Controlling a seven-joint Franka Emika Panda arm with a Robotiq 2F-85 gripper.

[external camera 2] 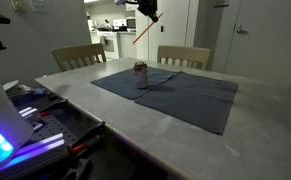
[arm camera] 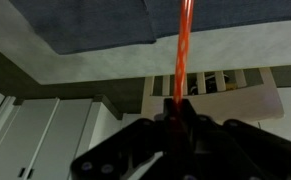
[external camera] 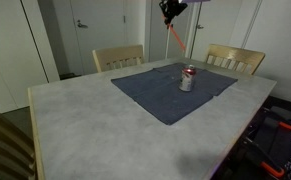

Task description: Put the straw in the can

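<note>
Gripper (arm camera: 175,108): clamped tight on straw (arm camera: 182,40)
Straw: pokes out toward 12 o'clock, wrist view
Can (external camera: 187,79): upright on blue cloth (external camera: 155,100), roughly 6 o'clock off straw tip, apart

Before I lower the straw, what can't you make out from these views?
- Can opening: the can is too small in both exterior views to show the hole in its top.
- Can: it lies outside the wrist view altogether.
- Straw tip: the straw runs off the wrist view's top edge.
- Claw: dark and blurred in the wrist view, and tiny at the top edge in both exterior views, so how it pinches the straw is unclear.
</note>
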